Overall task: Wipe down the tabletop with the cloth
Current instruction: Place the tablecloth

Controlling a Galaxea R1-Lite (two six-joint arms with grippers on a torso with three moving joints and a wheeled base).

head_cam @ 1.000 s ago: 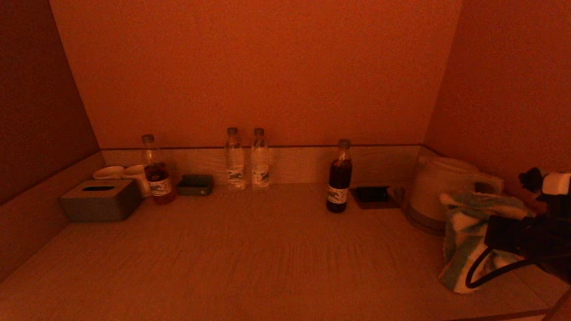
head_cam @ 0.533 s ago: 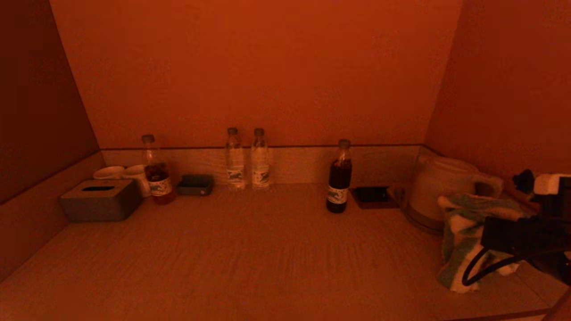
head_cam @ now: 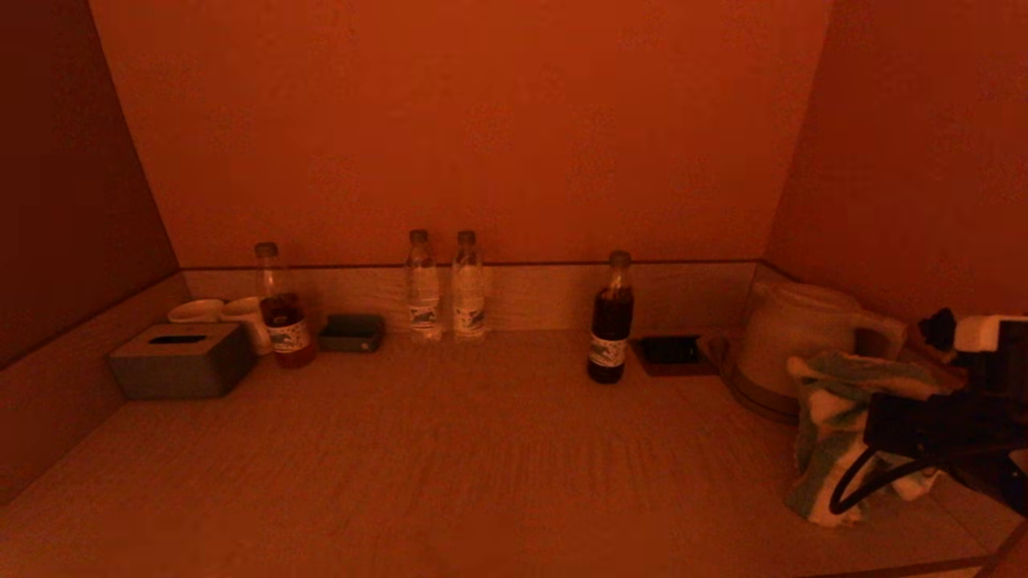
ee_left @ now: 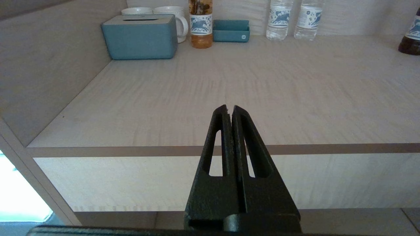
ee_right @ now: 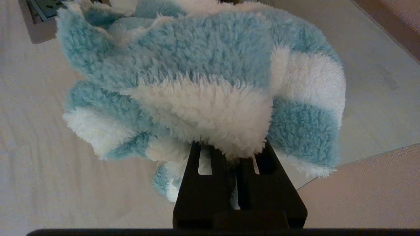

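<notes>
The counter [head_cam: 450,457], a pale wood-grain surface set in a walled alcove, carries everything here. At its right end stands a pale kettle [head_cam: 791,337], and just in front of it hangs the cloth [head_cam: 835,417], a fluffy blue-and-white striped towel bunched into a bundle near the counter's right front corner. The right gripper [ee_right: 238,154] holds it there: its jaws are pinched together on the fabric, which spills over and hides their tips. On the far left sits a blue tissue box [ee_left: 139,36], with two white mugs [ee_left: 157,14] behind it. A half-full amber bottle [ee_left: 200,24] stands just beside the mugs, then a small blue tray [ee_left: 231,31]. Two clear water bottles [head_cam: 444,285] stand side by side against the back wall. A dark bottle [head_cam: 610,321] stands apart, right of centre, and a small dark tray [head_cam: 673,353] lies between it and the kettle. The left gripper [ee_left: 229,109] hangs off the counter's front edge, its jaws closed flat against each other with nothing in them.
</notes>
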